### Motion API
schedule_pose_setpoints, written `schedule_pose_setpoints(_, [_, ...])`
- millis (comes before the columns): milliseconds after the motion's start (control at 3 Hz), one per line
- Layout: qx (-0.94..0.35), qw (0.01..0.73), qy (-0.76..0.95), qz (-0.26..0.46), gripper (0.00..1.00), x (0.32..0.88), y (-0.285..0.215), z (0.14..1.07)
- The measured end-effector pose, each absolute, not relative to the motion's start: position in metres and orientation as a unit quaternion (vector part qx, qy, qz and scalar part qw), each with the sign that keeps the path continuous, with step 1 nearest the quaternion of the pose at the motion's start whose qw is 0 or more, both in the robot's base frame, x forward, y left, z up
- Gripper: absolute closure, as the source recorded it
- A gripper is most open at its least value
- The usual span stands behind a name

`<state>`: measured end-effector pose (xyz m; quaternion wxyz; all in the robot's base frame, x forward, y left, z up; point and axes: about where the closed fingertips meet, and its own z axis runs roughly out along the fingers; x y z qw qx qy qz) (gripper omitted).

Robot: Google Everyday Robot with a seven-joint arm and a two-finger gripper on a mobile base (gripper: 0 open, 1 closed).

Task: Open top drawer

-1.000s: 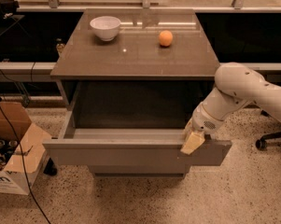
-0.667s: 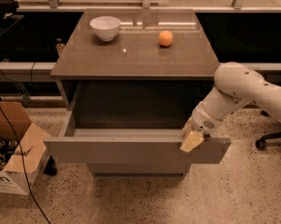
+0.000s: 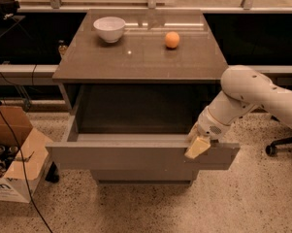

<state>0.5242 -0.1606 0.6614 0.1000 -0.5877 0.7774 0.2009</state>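
Observation:
The top drawer [image 3: 136,157] of the grey-brown cabinet stands pulled far out, its deep grey inside open and its flat front panel facing me. My gripper [image 3: 198,146] reaches in from the right on a white arm [image 3: 242,93] and sits at the top edge of the front panel, near its right end, with a tan finger [image 3: 196,148] hanging over the front face. The lower drawers are hidden behind the open front.
On the cabinet top [image 3: 140,57] sit a white bowl [image 3: 109,28] and an orange [image 3: 172,39]. An open cardboard box [image 3: 12,154] with cables stands on the floor at the left. An office chair base [image 3: 281,144] is at the right.

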Motion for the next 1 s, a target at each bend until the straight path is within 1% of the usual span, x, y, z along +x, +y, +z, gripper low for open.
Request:
schedule_pose_setpoints(333, [-0.576, 0.061, 0.79, 0.201, 0.02, 0.489, -0.17, 0.659])
schedule_pose_setpoints(667, [-0.551, 0.019, 0.81, 0.2, 0.0, 0.444, -0.183, 0.659])
schedule_pose_setpoints(1000, [-0.548, 0.015, 0.812, 0.2, 0.0, 0.44, -0.185, 0.659])
